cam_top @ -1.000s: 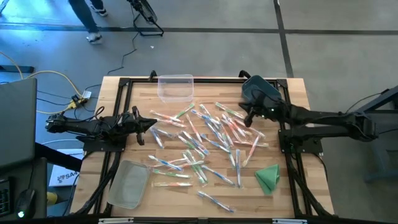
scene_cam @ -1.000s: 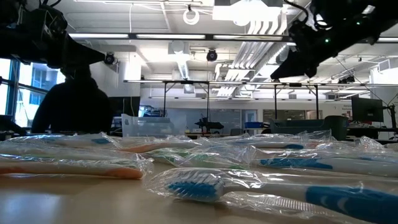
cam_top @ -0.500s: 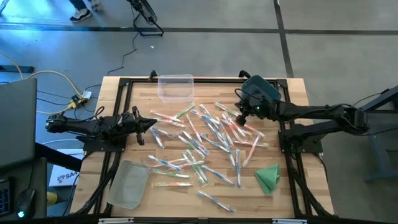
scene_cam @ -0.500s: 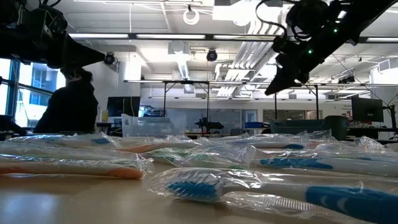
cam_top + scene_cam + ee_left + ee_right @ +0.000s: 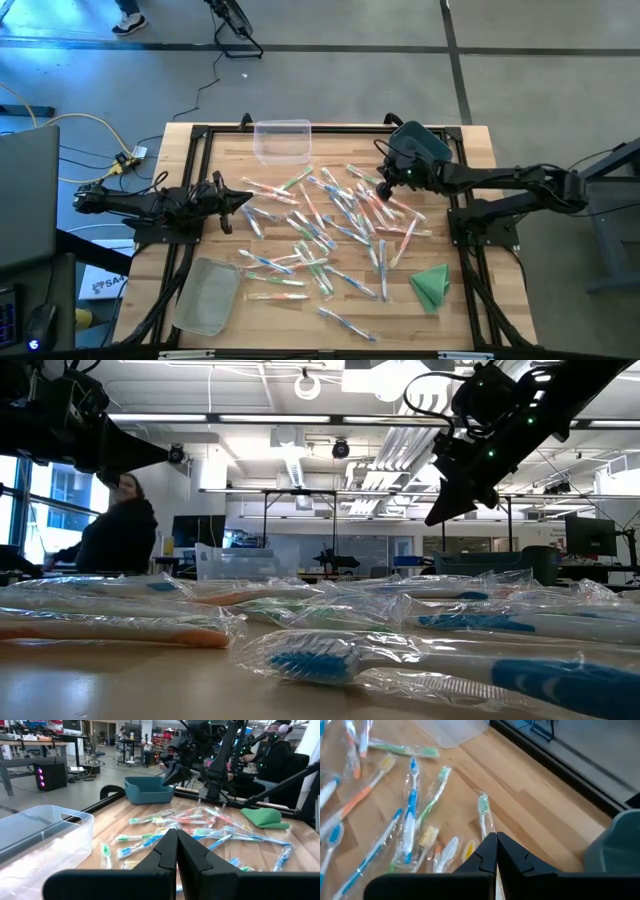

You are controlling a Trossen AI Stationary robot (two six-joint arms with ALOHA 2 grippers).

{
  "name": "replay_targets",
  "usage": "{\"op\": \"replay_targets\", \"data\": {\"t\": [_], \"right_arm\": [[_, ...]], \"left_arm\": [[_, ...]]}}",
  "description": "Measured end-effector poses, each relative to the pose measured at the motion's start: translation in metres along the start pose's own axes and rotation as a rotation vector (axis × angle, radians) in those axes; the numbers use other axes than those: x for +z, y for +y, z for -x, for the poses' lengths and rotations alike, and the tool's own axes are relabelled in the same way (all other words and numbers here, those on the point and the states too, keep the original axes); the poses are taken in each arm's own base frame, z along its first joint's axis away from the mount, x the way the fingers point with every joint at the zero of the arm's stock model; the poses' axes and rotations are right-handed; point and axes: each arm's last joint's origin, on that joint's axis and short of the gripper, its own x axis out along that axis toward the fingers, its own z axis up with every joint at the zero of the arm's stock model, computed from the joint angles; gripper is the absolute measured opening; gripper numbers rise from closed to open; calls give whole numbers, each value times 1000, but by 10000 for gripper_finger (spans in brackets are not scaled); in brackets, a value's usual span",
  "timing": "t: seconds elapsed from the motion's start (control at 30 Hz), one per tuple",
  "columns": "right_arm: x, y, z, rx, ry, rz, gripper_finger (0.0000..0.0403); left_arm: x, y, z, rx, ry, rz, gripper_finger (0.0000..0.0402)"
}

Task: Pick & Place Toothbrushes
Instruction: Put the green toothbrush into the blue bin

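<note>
Many toothbrushes in clear wrappers lie flat and scattered across the middle of the wooden table; the low view shows them close up. My right gripper is shut and empty. It hangs slanting downward above the far right part of the pile, clear of the brushes; the low view shows its tip in the air. My left gripper is shut and level above the table's left side, pointing at the pile and holding nothing.
A clear bin stands at the far edge and a teal bin at the far right, under my right arm. Another clear bin sits near left. A folded green cloth lies near right. A person is in the room behind.
My right gripper has moved down and toward the table's left, over the toothbrush pile, tipping its shut fingers further downward. The toothbrushes lie as before. The person behind the table has shifted.
</note>
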Motion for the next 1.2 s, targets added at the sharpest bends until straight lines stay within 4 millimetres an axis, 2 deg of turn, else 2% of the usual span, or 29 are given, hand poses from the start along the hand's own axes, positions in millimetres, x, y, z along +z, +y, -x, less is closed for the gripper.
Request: {"op": "replay_targets", "data": {"t": [0.3, 0.53, 0.87, 1.2], "right_arm": [[3, -15, -4, 166, 43, -69, 2], [17, -22, -1, 248, 23, -87, 2], [7, -27, -6, 189, 118, -50, 3], [5, -30, -13, 81, 121, -37, 3]], "left_arm": [[0, -2, 0, -68, 6, -31, 0], [0, -2, 0, -68, 6, -40, 0], [0, -2, 0, -61, 0, -58, 0], [0, -2, 0, -60, 5, -60, 0]]}}
